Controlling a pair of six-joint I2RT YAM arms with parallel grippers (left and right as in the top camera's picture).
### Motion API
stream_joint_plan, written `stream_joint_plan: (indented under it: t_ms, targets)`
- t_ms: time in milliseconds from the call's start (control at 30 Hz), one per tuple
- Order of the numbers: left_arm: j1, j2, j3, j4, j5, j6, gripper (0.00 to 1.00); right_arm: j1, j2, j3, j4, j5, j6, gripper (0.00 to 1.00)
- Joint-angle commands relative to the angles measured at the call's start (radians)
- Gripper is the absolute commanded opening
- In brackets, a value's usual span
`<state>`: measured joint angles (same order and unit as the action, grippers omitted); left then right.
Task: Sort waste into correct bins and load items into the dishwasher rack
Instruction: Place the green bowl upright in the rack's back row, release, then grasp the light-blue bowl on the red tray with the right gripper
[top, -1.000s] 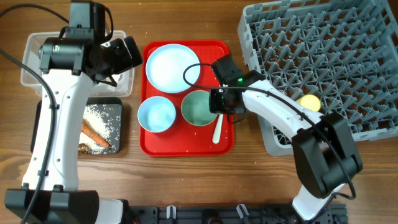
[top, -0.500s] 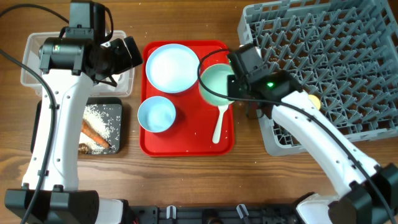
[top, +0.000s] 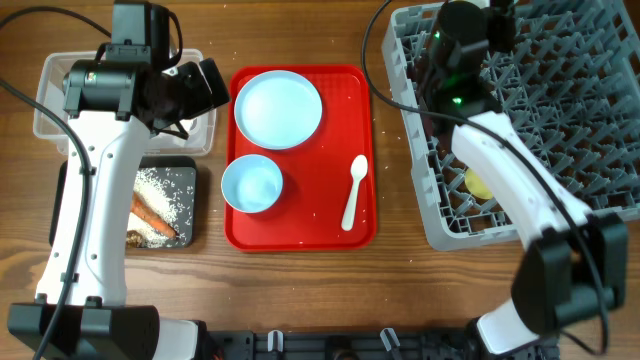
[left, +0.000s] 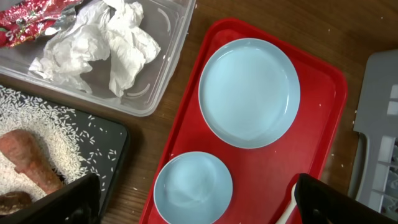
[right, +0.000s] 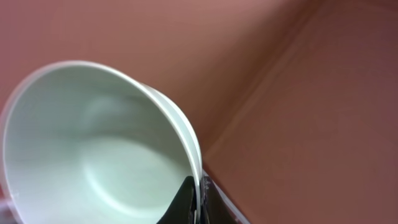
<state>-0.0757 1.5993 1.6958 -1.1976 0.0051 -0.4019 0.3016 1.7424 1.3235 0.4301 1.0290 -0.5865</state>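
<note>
The right gripper (right: 198, 200) is clenched on the rim of the pale green round bowl (right: 93, 155). A second ago that bowl sat on the flat red plastic serving tray (top: 362, 85); the spot is now bare. The right arm (top: 500, 150) has swung right and far, over the far-left corner of the grey pegged plastic dishwasher rack (top: 570, 130). Loading is evidently under way, and setting the bowl among the pegs looks likely next. Being round, the bowl has no long axis; its mouth faces the wrist camera, and from overhead the arm hides it. The left gripper (left: 196, 183) hangs spread and empty at the tray's left edge. The round light blue plate (top: 278, 108), light blue bowl (top: 252, 184) and white spoon (top: 353, 192) wait on the tray.
</note>
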Motion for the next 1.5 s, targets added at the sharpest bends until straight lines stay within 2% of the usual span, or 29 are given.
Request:
stream_joint_plan:
  t_ms: [0,133,267,400,567,733,800,833,867,967,1067,1133,1167,1200,1267,1367,1400,1467]
  targets:
    - [0.003,0.005,0.003,0.001,-0.003,0.001,1.00,-0.015,0.108,0.004,0.083,-0.057,-0.200,0.04]
    - [0.003,0.005,0.003,0.001,-0.003,0.001,1.00,-0.015,0.212,0.004,0.087,-0.089,-0.191,0.04]
    - [0.003,0.005,0.003,0.001,-0.003,0.001,1.00,-0.016,0.293,0.004,0.086,-0.106,-0.109,0.04]
    - [0.003,0.005,0.003,0.001,-0.003,0.001,1.00,-0.025,0.322,0.004,0.072,-0.141,-0.035,0.04]
    - [0.003,0.005,0.003,0.001,-0.003,0.001,1.00,-0.024,0.330,0.004,-0.025,-0.178,-0.011,0.04]
    - [0.003,0.005,0.003,0.001,-0.003,0.001,1.00,0.007,0.330,0.004,-0.028,-0.136,-0.016,0.06]
    - [0.003,0.005,0.003,0.001,-0.003,0.001,1.00,0.050,0.330,0.004,-0.028,-0.106,-0.035,0.18]
    - [0.003,0.005,0.003,0.001,-0.003,0.001,1.00,0.077,0.330,0.004,-0.036,-0.103,-0.068,0.27]
    - [0.003,0.005,0.003,0.001,-0.003,0.001,1.00,0.104,0.330,0.004,-0.053,-0.102,-0.071,0.41]
    - [0.003,0.005,0.003,0.001,-0.003,0.001,1.00,0.128,0.330,0.004,-0.088,-0.102,-0.068,0.60]
    - [0.003,0.005,0.003,0.001,-0.003,0.001,1.00,0.133,0.330,0.004,-0.107,-0.082,-0.065,0.70]
    - [0.003,0.005,0.003,0.001,-0.003,0.001,1.00,0.133,0.327,0.004,-0.102,-0.057,-0.064,0.82]
    - [0.003,0.005,0.003,0.001,-0.003,0.001,1.00,0.133,0.318,0.004,-0.102,-0.058,-0.052,0.92]
    - [0.003,0.005,0.003,0.001,-0.003,0.001,1.00,0.133,0.300,0.004,-0.103,-0.058,0.018,0.99]
    - [0.003,0.005,0.003,0.001,-0.003,0.001,1.00,0.133,0.234,0.004,-0.158,-0.137,0.162,1.00]
    - [0.003,0.005,0.003,0.001,-0.003,0.001,1.00,0.133,0.093,0.004,-0.360,-0.372,0.386,1.00]
    - [0.003,0.005,0.003,0.001,-0.003,0.001,1.00,0.133,0.042,0.004,-0.447,-0.468,0.460,1.00]
    - [0.003,0.005,0.003,0.056,0.000,0.001,1.00,0.133,-0.094,0.004,-0.672,-0.765,0.698,1.00]
